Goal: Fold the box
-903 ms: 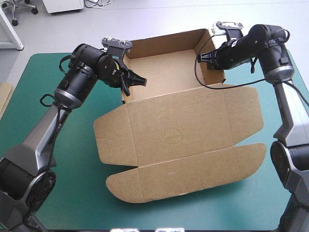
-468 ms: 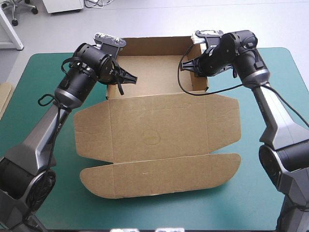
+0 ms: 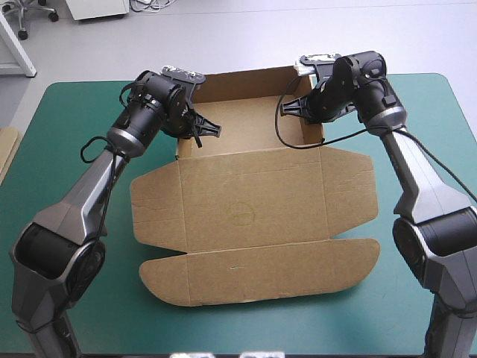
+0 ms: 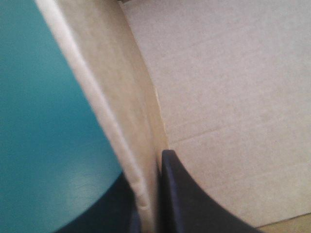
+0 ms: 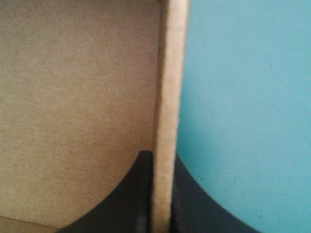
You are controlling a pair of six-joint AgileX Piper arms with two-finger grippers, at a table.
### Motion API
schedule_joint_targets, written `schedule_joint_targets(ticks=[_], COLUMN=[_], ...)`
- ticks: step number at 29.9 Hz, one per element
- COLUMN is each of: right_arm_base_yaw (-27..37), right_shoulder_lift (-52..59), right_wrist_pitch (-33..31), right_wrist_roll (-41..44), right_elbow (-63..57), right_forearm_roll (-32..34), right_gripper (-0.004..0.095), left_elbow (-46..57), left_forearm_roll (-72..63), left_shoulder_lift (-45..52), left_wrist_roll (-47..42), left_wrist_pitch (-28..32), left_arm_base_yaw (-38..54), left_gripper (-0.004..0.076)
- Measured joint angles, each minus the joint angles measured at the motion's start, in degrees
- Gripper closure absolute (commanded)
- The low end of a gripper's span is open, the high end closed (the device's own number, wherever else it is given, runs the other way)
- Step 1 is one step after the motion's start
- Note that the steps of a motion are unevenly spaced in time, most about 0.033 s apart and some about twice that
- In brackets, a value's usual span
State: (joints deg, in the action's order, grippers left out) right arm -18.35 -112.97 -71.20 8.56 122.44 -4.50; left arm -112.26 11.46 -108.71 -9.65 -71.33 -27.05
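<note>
From above, the flat-cut brown cardboard box (image 3: 253, 209) is held up above the teal-green table cover (image 3: 67, 149). The far edge of the cover runs just behind the box's back wall. The box is an open tray with its walls standing up. Its big lid is open and points toward the robot. The tray and the lid are both long from left to right. The whole box is turned a little, so its right end sits a bit farther away. The lid has rounded side flaps and a long rounded front flap. The left gripper (image 3: 200, 128), with its two black fin-shaped fingers, sits on the box's left wall. The right gripper (image 3: 305, 104) sits on the box's right wall. Far off to the box's left, a thin edge of more brown board (image 3: 6, 153) peeks in.

In the left wrist view, the left gripper (image 4: 146, 213) pinches the box's (image 4: 233, 97) thin left wall. One finger is inside the tray and one is outside, over the cover (image 4: 48, 121).

In the right wrist view, the right gripper (image 5: 163, 213) pinches the box's (image 5: 73, 97) right wall the same way. The wall stands straight up between the fingers. The cover (image 5: 243, 97) lies on the outer side.
</note>
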Motion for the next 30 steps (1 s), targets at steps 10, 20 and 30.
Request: schedule_joint_targets(ticks=[10,20,30], right_arm_base_yaw=[-0.1,-0.1,-0.1], right_shoulder_lift=[-6.1,-11.1,-12.7], right_wrist_pitch=[0.1,0.2,0.3], right_wrist_roll=[-0.8,-1.2,-1.4], right_elbow=[-1.3,-1.6,-1.6], right_forearm_roll=[-1.3,0.4,0.7], right_gripper=[0.0905,0.0905,0.0906], left_elbow=[0.3,0.3,0.1], left_forearm_roll=[-9.4,-12.2,-12.6], left_shoulder_lift=[-4.9,-11.7,-12.8], left_wrist_roll=[3.1,4.2,4.5], left_wrist_pitch=[1.2,2.9,3.2], left_arm_base_yaw=[5.9,6.3,6.3], left_gripper=[0.0734,0.0734,0.0734])
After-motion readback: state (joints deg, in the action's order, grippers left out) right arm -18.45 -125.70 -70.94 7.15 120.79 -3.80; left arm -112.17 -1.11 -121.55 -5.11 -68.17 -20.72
